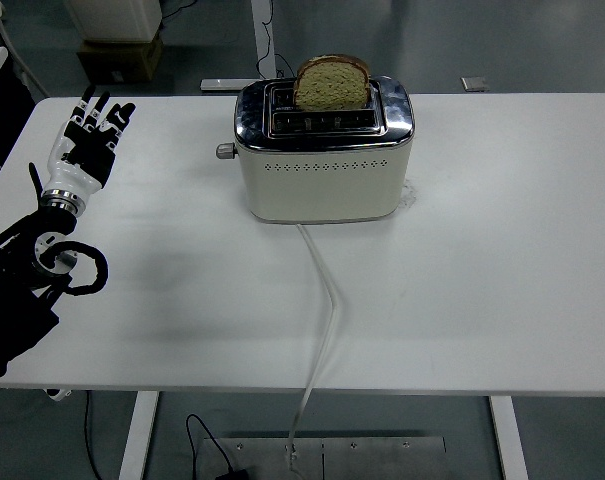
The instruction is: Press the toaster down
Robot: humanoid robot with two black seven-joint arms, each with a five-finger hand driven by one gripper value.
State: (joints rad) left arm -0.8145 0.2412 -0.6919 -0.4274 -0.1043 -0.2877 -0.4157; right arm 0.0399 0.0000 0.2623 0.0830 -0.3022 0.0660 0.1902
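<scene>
The left hand (87, 140) hangs over the table (482, 250) at about nine o'clock, fingers spread wide and holding nothing. Off at its three o'clock, well apart, stands the cream toaster (322, 165), a bread slice (332, 84) sticking up from its far slot and its white cord (325, 300) trailing toward six o'clock.

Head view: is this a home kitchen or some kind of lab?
Probably a lab or workshop: the toaster sits alone on a bare white table, with a grey floor, a cardboard box and loose cables behind.
</scene>
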